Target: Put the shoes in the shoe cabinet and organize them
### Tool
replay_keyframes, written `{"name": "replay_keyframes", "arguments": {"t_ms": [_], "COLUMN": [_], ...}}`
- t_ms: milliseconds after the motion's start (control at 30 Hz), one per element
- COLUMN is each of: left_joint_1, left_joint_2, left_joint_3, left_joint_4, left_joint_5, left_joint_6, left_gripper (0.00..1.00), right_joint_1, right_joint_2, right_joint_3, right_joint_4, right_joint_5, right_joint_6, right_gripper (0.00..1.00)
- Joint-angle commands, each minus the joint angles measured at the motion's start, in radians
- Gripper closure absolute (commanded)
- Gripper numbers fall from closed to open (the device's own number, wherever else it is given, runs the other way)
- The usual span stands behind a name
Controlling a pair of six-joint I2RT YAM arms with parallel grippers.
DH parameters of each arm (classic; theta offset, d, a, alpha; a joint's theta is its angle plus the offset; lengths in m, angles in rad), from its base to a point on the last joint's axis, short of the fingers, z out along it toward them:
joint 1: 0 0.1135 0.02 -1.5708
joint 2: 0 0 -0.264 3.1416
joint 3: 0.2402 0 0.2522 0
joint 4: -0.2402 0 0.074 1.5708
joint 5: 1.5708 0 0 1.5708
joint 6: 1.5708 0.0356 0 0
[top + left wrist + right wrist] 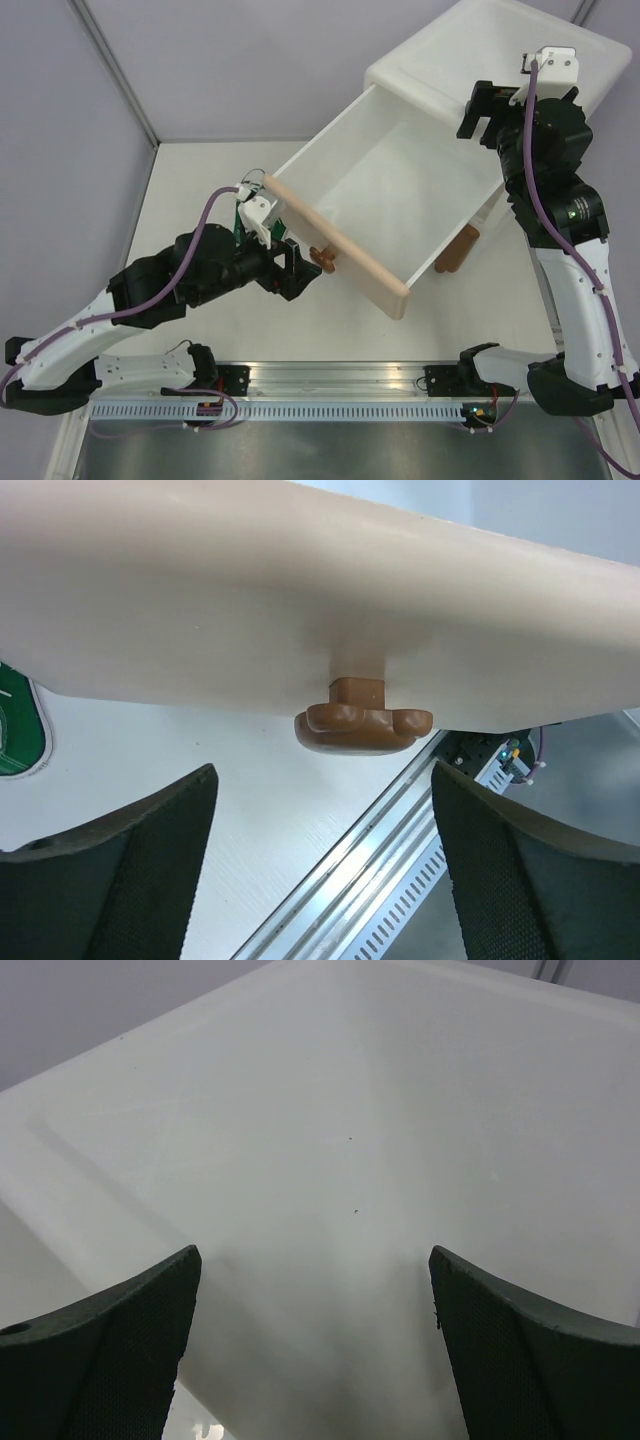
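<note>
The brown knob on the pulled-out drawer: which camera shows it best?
The left wrist view: the bear-shaped knob sits close and central. The top view shows it tiny from above; the right wrist view misses it.

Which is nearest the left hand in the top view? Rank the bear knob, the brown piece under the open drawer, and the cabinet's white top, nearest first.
1. bear knob: just ahead of the open left hand, on the open drawer's beige front.
2. brown piece: off to the right, under the drawer's right corner.
3. cabinet's white top: at the back right.
</note>
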Motion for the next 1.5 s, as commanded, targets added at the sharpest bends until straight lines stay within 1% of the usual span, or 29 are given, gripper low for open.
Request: {"name": "replay_keyframes", "arguments": {"t_ms": [0,100,233,333,400,467,567,667,800,833,867,900,933,967,1000,1067,1133,1167,1200,1233,1267,1333,1367,1467], "left_joint_1": [-0.002,-0.002,-0.002,-0.002,-0.001,-0.001,0.002,0.016,0.054,0.069,0.089,0.141,0.174,0.241,0.272,0.351,0.404,0.465,0.497,0.534,0.615,0.7,0.77,0.846], "left_joint_2": [-0.021,-0.04,-0.062,-0.076,-0.07,-0.054,-0.034,0.015,0.099,0.119,0.157,0.18,0.2,0.24,0.26,0.303,0.363,0.38,0.407,0.42,0.426,0.459,0.469,0.493], "left_joint_3": [0.004,0.005,0.012,0.025,0.044,0.08,0.126,0.203,0.335,0.397,0.43,0.494,0.524,0.551,0.6,0.648,0.714,0.734,0.76,0.768,0.772,0.762,0.754,0.691], "left_joint_4": [-0.003,-0.004,-0.009,-0.033,-0.061,-0.099,-0.115,-0.125,-0.125,-0.125,-0.125,-0.127,-0.128,-0.129,-0.129,-0.129,-0.13,-0.133,-0.133,-0.132,-0.132,-0.132,-0.13,-0.125], "left_joint_5": [0.016,-0.004,-0.061,-0.131,-0.202,-0.252,-0.305,-0.323,-0.302,-0.273,-0.251,-0.225,-0.167,-0.139,-0.112,-0.061,-0.018,-0.004,0.008,0.026,0.077,0.129,0.175,0.215], "left_joint_6": [-0.034,-0.05,-0.073,-0.103,-0.122,-0.136,-0.13,-0.096,-0.042,-0.022,-0.013,-0.005,-0.005,-0.01,-0.016,-0.015,-0.005,-0.005,-0.01,-0.018,-0.027,-0.048,-0.051,-0.064], "left_gripper": [0.09,0.05,0.04,0.02,0.02,0.02,0.0,0.0,0.0,0.0,0.0,0.0,0.0,0.0,0.01,0.01,0.02,0.03,0.03,0.03,0.04,0.05,0.05,0.06], "right_joint_1": [-0.014,-0.01,-0.011,-0.012,-0.01,-0.012,-0.01,-0.011,-0.01,-0.01,-0.012,-0.011,-0.012,-0.011,-0.01,-0.012,-0.01,-0.01,-0.012,-0.012,-0.012,-0.012,-0.011,-0.011], "right_joint_2": [0.038,0.029,0.012,-0.019,-0.045,-0.065,-0.103,-0.138,-0.168,-0.172,-0.177,-0.186,-0.192,-0.203,-0.206,-0.217,-0.231,-0.234,-0.243,-0.247,-0.257,-0.267,-0.272,-0.292], "right_joint_3": [-0.062,-0.055,-0.038,-0.049,-0.045,-0.047,-0.047,-0.064,-0.101,-0.108,-0.114,-0.128,-0.134,-0.147,-0.151,-0.16,-0.177,-0.182,-0.19,-0.194,-0.197,-0.208,-0.21,-0.207], "right_joint_4": [-0.293,-0.293,-0.29,-0.262,-0.248,-0.227,-0.211,-0.197,-0.199,-0.201,-0.199,-0.199,-0.197,-0.197,-0.197,-0.197,-0.196,-0.196,-0.199,-0.197,-0.197,-0.197,-0.196,-0.194], "right_joint_5": [0.012,-0.005,-0.048,-0.104,-0.132,-0.18,-0.236,-0.276,-0.292,-0.295,-0.298,-0.304,-0.307,-0.31,-0.312,-0.313,-0.318,-0.321,-0.325,-0.33,-0.333,-0.338,-0.338,-0.339], "right_joint_6": [-0.021,-0.018,-0.02,-0.029,-0.029,-0.026,-0.024,-0.02,-0.018,-0.016,-0.015,-0.01,-0.009,-0.007,-0.004,-0.003,-0.003,-0.003,-0.001,0.0,0.003,0.003,0.005,0.008], "right_gripper": [0.02,0.02,0.02,0.02,0.02,0.02,0.02,0.02,0.02,0.02,0.02,0.02,0.02,0.02,0.02,0.02,0.02,0.02,0.02,0.02,0.02,0.02,0.02,0.02]}}
